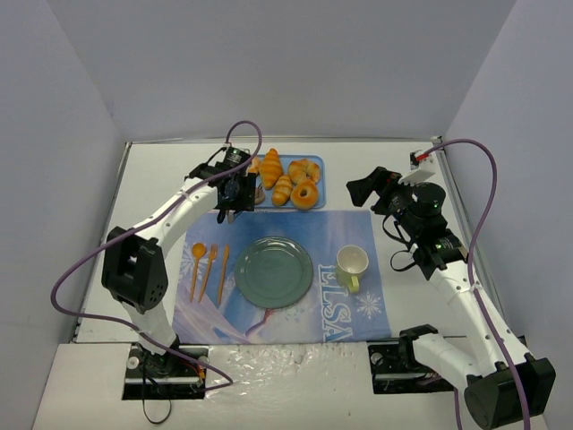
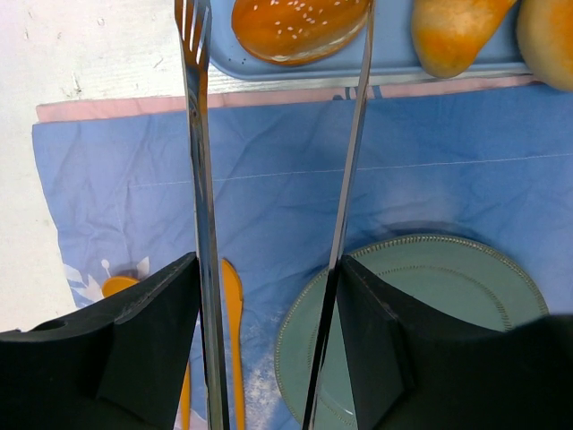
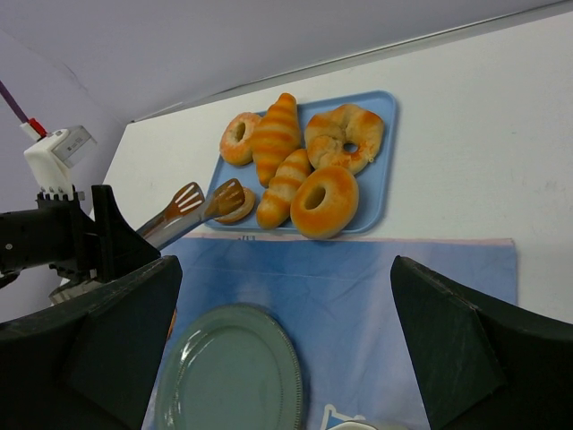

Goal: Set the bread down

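Here the bread [image 2: 300, 27] lies at the top middle of the left wrist view, in the near left corner of the blue tray [image 3: 380, 143], not yet lifted. The tongs [image 2: 201, 224] straddle it, one tip at its right edge and the forked tip just beside its left with a gap showing. The left gripper [image 2: 269, 269] clamps the two arms of the tongs between its fingers, squeezed only partway. The right gripper [image 3: 285, 264] stands wide open with nothing in it. The bun is round and glossy, so if the thin arms close off-centre it will likely squirt out, and a hard squeeze would dent it. It also sits close to the tray's rim, where the forked tip could catch. A croissant [image 3: 285, 184] lies just beside it and could be nudged. Besides the bun, the tray holds a second croissant [image 3: 276, 134] and three ring doughnuts [image 3: 324, 199], packed close. The green plate [image 1: 273, 271], lower centre of the top view on the blue mat [image 1: 358, 305], has nothing on it. The mug [image 1: 352, 264] to its right shows nothing inside.
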Tool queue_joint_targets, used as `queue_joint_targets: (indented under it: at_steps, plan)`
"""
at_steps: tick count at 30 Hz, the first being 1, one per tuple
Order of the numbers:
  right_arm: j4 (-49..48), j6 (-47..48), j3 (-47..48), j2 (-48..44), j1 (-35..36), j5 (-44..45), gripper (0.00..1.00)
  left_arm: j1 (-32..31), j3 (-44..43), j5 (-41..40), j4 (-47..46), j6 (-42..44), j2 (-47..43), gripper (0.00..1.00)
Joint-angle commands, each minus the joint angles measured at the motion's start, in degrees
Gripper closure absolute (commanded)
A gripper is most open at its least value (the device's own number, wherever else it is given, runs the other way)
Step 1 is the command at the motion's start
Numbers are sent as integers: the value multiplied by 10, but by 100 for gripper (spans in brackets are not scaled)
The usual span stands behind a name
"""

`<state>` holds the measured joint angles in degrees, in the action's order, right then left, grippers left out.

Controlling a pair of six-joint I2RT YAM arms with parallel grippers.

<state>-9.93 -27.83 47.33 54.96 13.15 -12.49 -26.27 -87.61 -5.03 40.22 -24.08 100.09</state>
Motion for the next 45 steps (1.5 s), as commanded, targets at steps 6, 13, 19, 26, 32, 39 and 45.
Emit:
queue_joint_targets:
  at_steps: [6,13,19,26,32,39,45]
  plan:
    - [-35,9,16,-12,-2,2,0,-11,-37,-24,-19,1,17,45]
    - [-33,9,10,-18,-2,5,0,-19,-36,-21,-17,0,15,46]
    - [-33,7,6,-21,-1,6,0,-21,-31,-16,-15,-1,5,46]
    - [-34,4,4,-20,-2,7,0,-23,-32,-12,-13,1,1,58]
    - [-34,5,4,-21,-2,7,0,-27,-32,-16,-14,2,-16,69]
    - [-34,5,3,-17,-2,8,0,-34,-41,-27,-4,7,-55,73]
    - [-36,6,5,-11,-2,8,0,-40,-45,-21,15,12,-88,73]
